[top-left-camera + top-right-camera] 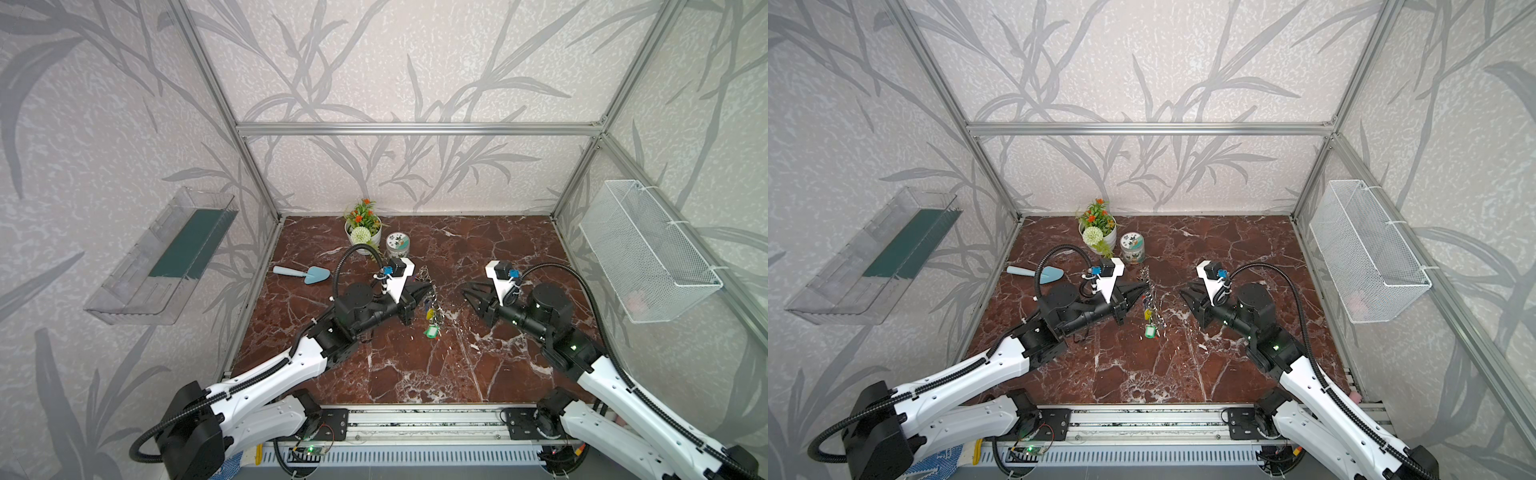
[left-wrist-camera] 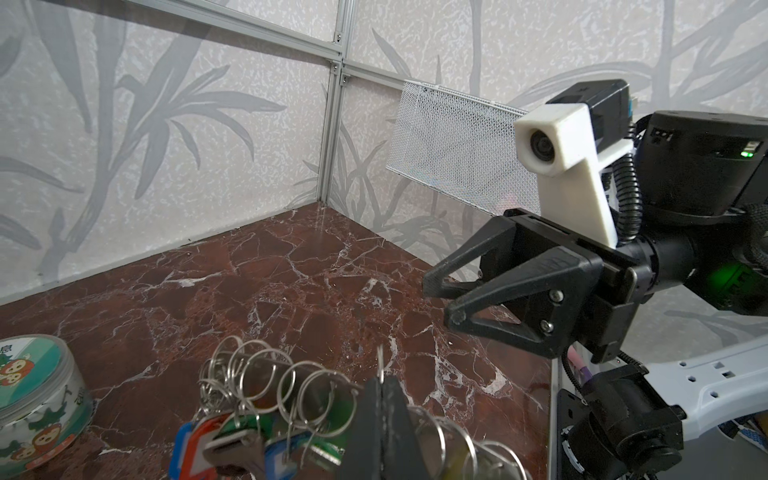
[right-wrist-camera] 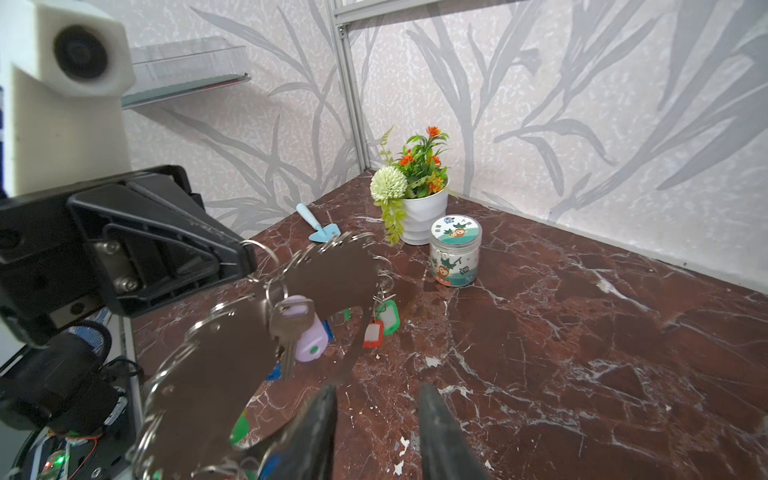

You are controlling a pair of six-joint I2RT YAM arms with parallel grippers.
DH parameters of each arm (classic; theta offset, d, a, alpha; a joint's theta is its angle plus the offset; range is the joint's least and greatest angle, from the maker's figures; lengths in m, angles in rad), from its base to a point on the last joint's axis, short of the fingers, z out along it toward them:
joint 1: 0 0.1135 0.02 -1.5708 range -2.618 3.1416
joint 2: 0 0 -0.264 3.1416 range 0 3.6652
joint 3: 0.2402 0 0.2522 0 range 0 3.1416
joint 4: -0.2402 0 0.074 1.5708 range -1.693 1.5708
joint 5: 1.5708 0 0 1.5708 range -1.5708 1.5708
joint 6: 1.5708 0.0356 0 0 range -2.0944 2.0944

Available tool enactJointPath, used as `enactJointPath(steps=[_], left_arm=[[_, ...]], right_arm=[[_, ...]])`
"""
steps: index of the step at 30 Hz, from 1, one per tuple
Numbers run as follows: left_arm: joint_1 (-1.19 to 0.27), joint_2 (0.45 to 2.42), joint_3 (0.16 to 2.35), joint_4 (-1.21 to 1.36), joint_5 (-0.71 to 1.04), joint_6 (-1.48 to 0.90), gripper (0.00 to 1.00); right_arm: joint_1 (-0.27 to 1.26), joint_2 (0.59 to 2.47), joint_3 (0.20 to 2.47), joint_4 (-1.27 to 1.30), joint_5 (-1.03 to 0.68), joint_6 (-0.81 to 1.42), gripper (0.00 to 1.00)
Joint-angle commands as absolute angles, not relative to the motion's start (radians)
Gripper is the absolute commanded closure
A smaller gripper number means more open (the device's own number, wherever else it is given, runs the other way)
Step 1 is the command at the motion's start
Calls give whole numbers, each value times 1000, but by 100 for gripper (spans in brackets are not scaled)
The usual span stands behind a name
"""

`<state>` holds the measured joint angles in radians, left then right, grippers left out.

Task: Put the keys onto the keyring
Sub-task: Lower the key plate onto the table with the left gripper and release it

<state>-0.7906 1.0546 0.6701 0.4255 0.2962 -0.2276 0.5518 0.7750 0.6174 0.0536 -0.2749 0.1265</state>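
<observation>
In both top views we see two arms [image 1: 291,365], one flower pot [image 1: 365,237], one jar [image 1: 397,245], one little blue shovel [image 1: 303,273] and one keyring [image 1: 432,307] that hangs between the two grippers. The left gripper [image 1: 428,287] pinches the keyring's edge. The right gripper [image 1: 467,291] is near it but does not touch it. The keys are too small to find here. In the left wrist view the two left fingers [image 2: 388,415] are pressed tight on the keyring's thin edge, with many small rings [image 2: 266,374] on both sides of them. Here we also see the right gripper's two fingers spread apart, with nothing between them. The right wrist view shows the keys [image 3: 289,332]: one metal key with one lilac tag [image 3: 311,338], hanging on a ring of the keyring just under the left fingers. One red tag [image 3: 372,334] and one green tag [image 3: 389,318] hang farther along. The two right fingers [image 3: 320,419] are apart and empty.
</observation>
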Motion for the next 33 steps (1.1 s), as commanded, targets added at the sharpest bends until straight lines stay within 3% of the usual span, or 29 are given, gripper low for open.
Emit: enactJointPath(steps=[1,3,5,6,17,26,33], left_arm=[[-787,1051,682,517,282,-226,100],[-787,1071,685,520,281,-227,100],[-787,1097,686,533,280,-234,100],[-786,1114,686,546,281,-238,100],[-785,1358,763,646,293,-280,100],[-781,1606,897,719,340,-314,100],[-790,1684,823,818,421,-372,100]], right_arm=[[552,759,598,48,-165,167,51],[552,761,591,52,-146,186,38],[550,765,588,39,-124,204,8],[551,768,589,26,-111,210,1],[488,704,575,-129,33,239,1],[407,695,561,-152,-32,239,1],[401,684,541,-156,-42,239,1]])
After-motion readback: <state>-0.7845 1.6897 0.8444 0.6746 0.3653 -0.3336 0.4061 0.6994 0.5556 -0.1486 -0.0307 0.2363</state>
